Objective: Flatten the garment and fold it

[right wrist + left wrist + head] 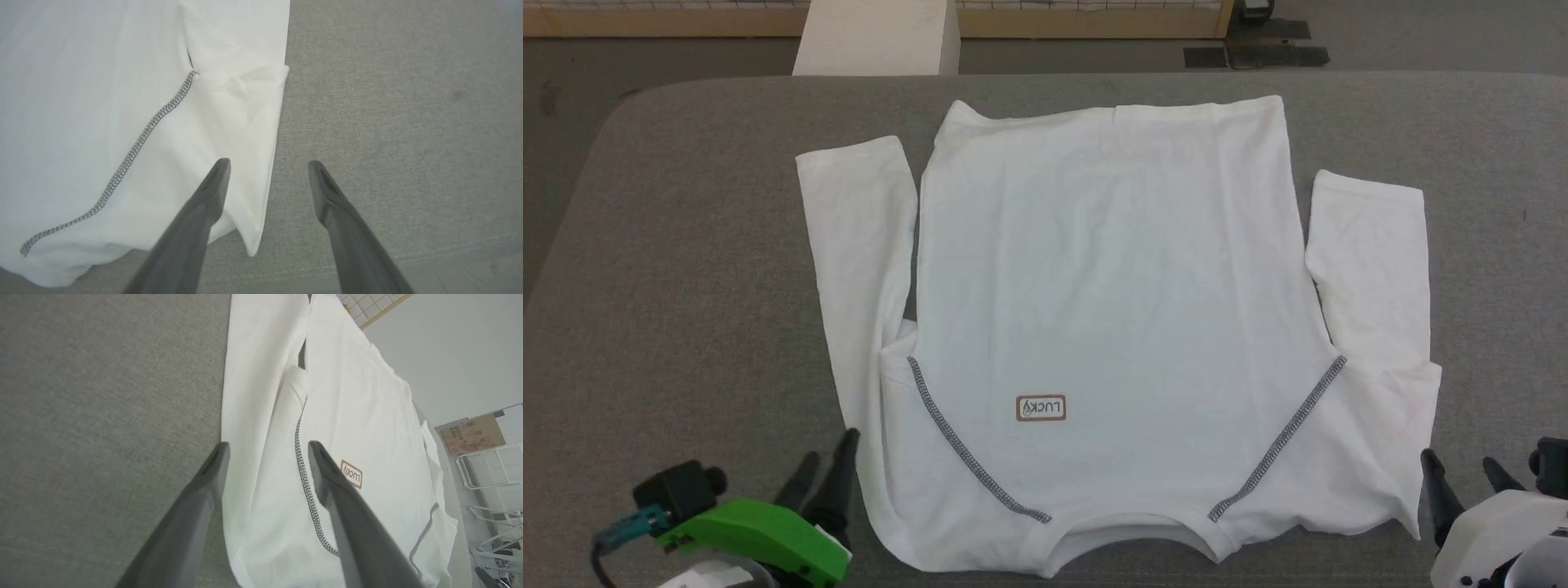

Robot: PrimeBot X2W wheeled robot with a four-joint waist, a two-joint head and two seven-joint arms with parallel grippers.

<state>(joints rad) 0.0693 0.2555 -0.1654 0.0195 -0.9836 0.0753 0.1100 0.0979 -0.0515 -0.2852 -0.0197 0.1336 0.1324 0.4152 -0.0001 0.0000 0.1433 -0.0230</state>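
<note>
Garment (1111, 269) lies flat between left hand (831, 445) and right hand (1458, 457), both spread wide

I see the garment (1111, 269) flat on the table (686, 245), collar towards me, left gripper (830, 447) at its near-left edge, right gripper (1458, 459) seemingly just off its near-right corner.

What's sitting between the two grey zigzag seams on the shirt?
A small brown-edged LUCKY label on the garment, nearer the left seam; otherwise plain white fabric. The head view shows it.

Bare grey table (686, 245) lies open on both sides of the garment (1111, 286); a white box (874, 37) stands beyond.
</note>
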